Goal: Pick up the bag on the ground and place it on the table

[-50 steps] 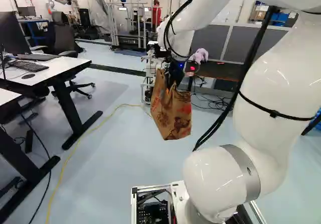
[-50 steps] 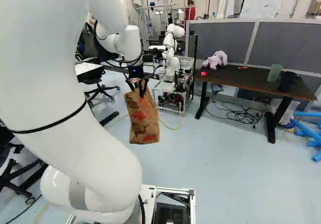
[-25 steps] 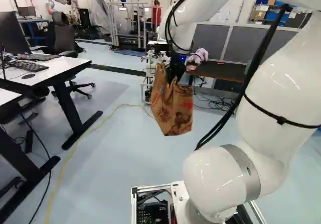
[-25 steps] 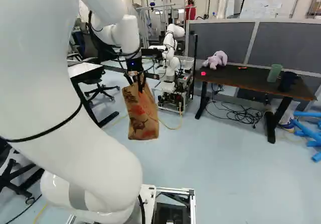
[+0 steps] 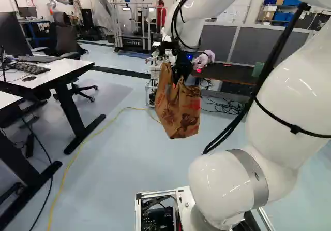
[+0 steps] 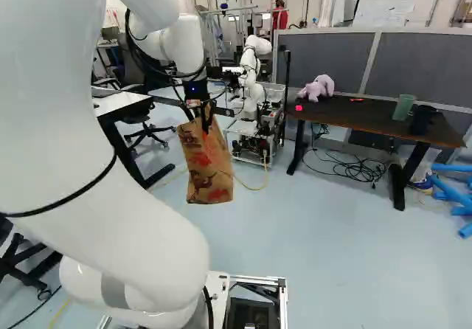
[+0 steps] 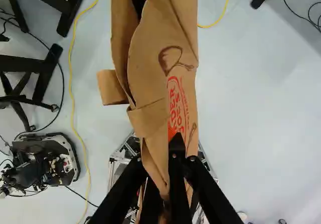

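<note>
The black end effector (image 7: 158,166) is closed on the top of the printed brown paper bag (image 6: 209,168), suspended below it. Probable destination: the dark-topped, black-legged table (image 6: 354,113), ahead and right of the bag.

Base views ahead past arm (image 5: 274,114), sharing bag (image 5: 181,109), close wrist view downward

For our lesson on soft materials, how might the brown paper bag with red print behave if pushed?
The bag looks floppy: its sides crease and its top folds, so a push would probably dent it. Hanging from the jaws near its top, it would likely swing. The paper looks thin and might tear there.
</note>
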Tool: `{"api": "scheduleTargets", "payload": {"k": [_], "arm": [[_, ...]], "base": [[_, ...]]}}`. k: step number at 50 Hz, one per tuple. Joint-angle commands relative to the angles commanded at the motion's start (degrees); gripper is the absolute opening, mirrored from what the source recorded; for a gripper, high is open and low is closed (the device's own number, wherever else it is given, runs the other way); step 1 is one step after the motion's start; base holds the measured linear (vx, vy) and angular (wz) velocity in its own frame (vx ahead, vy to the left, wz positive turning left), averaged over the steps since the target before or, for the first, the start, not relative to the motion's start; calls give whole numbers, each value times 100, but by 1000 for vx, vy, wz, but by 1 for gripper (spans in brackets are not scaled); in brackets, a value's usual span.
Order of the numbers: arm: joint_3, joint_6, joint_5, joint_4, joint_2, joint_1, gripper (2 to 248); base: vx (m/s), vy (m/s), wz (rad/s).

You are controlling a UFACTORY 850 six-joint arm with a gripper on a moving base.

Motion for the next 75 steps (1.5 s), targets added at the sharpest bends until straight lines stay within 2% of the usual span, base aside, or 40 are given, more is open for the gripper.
{"api": "scheduleTargets", "payload": {"k": [75], "arm": [[0,0,0,0,0,0,21]], "base": [[1,-6,-33]]}}
